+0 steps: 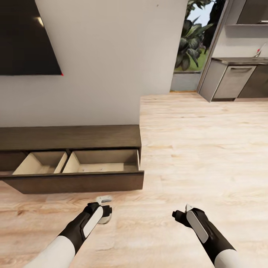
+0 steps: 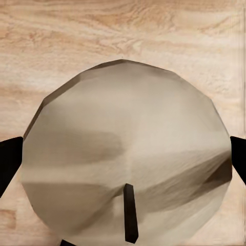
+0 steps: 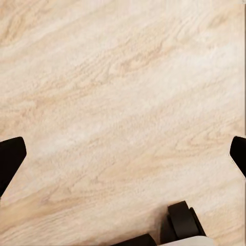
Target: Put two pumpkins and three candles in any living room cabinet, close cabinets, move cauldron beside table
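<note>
The left gripper (image 1: pixel 105 211) grasps a candle (image 2: pixel 125 154): the left wrist view shows the cream cylinder end-on, its dark wick toward the camera, with a black finger (image 2: pixel 9 159) at each flank; whether the pads press the wax firmly I cannot tell, but in the head view the candle (image 1: pixel 104 218) hangs at the arm's tip above the floor (image 1: pixel 208 149), so the jaws read as clenched on it. The right gripper (image 1: pixel 182 212) carries nothing, its fingertips (image 3: pixel 11 156) spread wide at the edges of the right wrist view over bare planks, so released. Just ahead of the left arm the cabinet (image 1: pixel 70 137) stands against the wall with its drawer (image 1: pixel 102 160) pulled out, the left compartment looking bare (only pale lining shows), the right one with two small things just showing behind the front panel. The risk from here, as I judge it, is the drawer's front panel (image 1: pixel 74 182): it stands between gripper and cavity, and a low approach could knock the candle against it and shake it loose to roll off across the floor. A faceted, smooth cylinder held near its end may also pivot in the jaws if the wrist tilts sharply.
</note>
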### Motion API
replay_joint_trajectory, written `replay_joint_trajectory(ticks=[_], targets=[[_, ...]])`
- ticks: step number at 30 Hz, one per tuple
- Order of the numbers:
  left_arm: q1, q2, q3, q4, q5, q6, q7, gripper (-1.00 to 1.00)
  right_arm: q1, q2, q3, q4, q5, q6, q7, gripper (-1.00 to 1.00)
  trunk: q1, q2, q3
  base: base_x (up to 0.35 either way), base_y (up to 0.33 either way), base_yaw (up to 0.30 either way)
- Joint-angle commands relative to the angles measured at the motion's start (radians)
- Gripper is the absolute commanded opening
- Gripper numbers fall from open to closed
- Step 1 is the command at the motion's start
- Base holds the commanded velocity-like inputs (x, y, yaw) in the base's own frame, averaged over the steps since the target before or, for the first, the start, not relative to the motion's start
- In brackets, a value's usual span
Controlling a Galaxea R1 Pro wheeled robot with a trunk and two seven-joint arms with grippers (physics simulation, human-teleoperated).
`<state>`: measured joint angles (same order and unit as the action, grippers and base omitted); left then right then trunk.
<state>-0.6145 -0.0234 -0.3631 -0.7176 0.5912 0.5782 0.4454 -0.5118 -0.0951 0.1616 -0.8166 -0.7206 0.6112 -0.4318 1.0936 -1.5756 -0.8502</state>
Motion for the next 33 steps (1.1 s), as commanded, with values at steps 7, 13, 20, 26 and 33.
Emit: replay_joint_trajectory(ticks=[7,13,20,26,33], targets=[[-0.001,0.001,-0.004,-0.002,0.010,0.002,0.010,-1.00,-0.001,-0.001,0.007,-0.001,-0.010,-0.001,-0.006,1.00,0.000,0.000,-0.001,0.247,-0.198,0.000],[-0.001,0.002,-0.004,-0.002,0.010,0.002,0.010,-1.00,-0.001,-0.001,0.007,-0.001,-0.010,-0.001,-0.004,1.00,0.000,0.000,-0.001,0.247,-0.140,0.000],[-0.001,0.002,-0.002,-0.002,0.011,0.002,0.009,-1.00,-0.001,-0.001,0.006,-0.001,-0.011,0.000,-0.002,1.00,0.000,0.000,-0.001,0.158,-0.101,0.000],[-0.001,0.002,0.007,-0.026,0.012,0.002,0.011,-1.00,0.000,-0.001,0.005,-0.001,-0.016,0.001,-0.003,1.00,0.000,0.000,-0.001,0.017,-0.013,0.000],[-0.001,0.004,0.015,-0.068,0.022,0.010,0.012,-1.00,0.000,-0.003,-0.002,-0.001,-0.023,0.001,-0.002,1.00,-0.019,0.035,0.015,0.001,-0.001,0.000]])
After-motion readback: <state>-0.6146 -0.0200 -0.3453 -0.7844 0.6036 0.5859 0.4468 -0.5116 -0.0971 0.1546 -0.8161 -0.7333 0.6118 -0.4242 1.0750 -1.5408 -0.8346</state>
